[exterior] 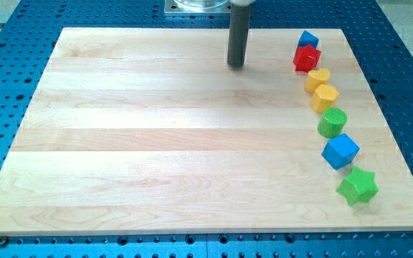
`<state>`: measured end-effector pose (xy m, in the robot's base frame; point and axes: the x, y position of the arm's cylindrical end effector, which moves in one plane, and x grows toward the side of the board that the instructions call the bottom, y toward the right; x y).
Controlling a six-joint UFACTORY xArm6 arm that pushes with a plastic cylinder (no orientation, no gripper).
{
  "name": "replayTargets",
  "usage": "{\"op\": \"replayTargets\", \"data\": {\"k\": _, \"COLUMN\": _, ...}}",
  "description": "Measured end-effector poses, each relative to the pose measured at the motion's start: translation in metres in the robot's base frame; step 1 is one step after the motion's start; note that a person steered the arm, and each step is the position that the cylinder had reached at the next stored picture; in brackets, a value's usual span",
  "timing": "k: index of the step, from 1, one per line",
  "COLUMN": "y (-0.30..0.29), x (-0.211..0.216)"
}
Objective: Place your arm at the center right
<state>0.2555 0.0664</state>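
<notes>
My tip [236, 65] rests on the wooden board [156, 143] near the view's top, a little right of centre. The blocks stand in a curved line along the view's right side, well to the right of my tip. From top to bottom they are a small blue block [307, 38], a red block [307, 58], a yellow heart-like block [318, 78], a yellow hexagon block [325, 97], a green cylinder [332, 122], a blue cube [340, 151] and a green star [358, 186]. My tip touches none of them.
The board lies on a blue perforated table [407, 43]. The arm's metal base [196, 6] shows at the view's top edge.
</notes>
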Motion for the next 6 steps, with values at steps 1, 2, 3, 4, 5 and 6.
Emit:
{"op": "replayTargets", "data": {"k": 1, "y": 0.028, "x": -0.061}}
{"op": "replayTargets", "data": {"k": 2, "y": 0.110, "x": -0.061}}
{"op": "replayTargets", "data": {"k": 3, "y": 0.228, "x": -0.043}}
{"op": "replayTargets", "data": {"k": 4, "y": 0.245, "x": 0.067}}
{"op": "replayTargets", "data": {"k": 5, "y": 0.225, "x": 0.151}}
{"op": "replayTargets", "data": {"k": 6, "y": 0.183, "x": 0.158}}
